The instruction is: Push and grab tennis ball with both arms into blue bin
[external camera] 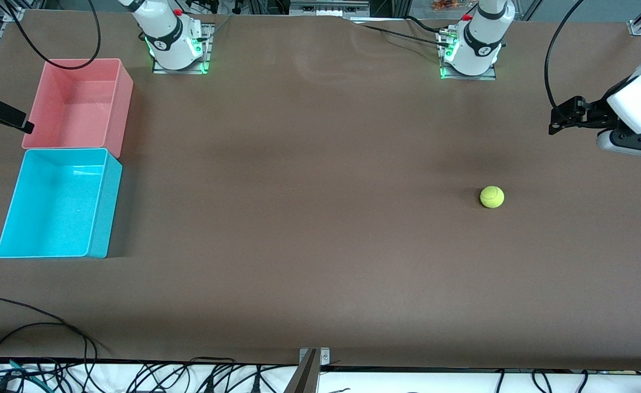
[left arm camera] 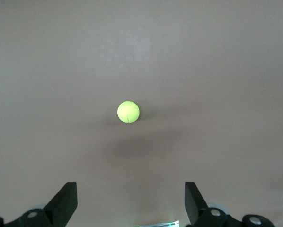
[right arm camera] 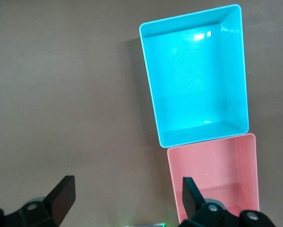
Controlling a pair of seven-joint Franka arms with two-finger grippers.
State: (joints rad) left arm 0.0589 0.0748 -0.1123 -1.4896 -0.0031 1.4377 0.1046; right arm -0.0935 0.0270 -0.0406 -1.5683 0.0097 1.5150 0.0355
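Brown desk [external camera: 309, 218] surface, matte, carrying everything in the front view.

Nearest the front camera: blue bin [external camera: 58, 203] sitting toward the right arm's end of the desk, upright, nothing showing inside it. Pink bin [external camera: 78, 103] sitting just at its 12 o'clock, farther from the camera, short walls touching or nearly so. Same pairing is showing in the right wrist view: blue bin [right arm camera: 194, 75] and pink bin [right arm camera: 212, 177] edge to edge.

Tennis ball [external camera: 492, 197] is sitting on bare desk toward the left arm's end, well apart from both bins, roughly at 3 o'clock from the blue bin. Nothing is touching it.

Left end effector [external camera: 563, 117] is hanging over the desk at about 1 o'clock from the ball, fingers released, gripping nothing. Left wrist view is showing the ball [left arm camera: 128, 112] lying centred ahead of the spread fingertips [left arm camera: 66, 201], well clear of them.

Right end effector [external camera: 4, 115] is hovering at the desk edge beside the pink bin, at its 9 o'clock. Right wrist view is showing its fingers [right arm camera: 63, 194] spread wide, released, gripping nothing, looking down on both bins.

Both arm bases are standing at 12 o'clock along the desk edge.
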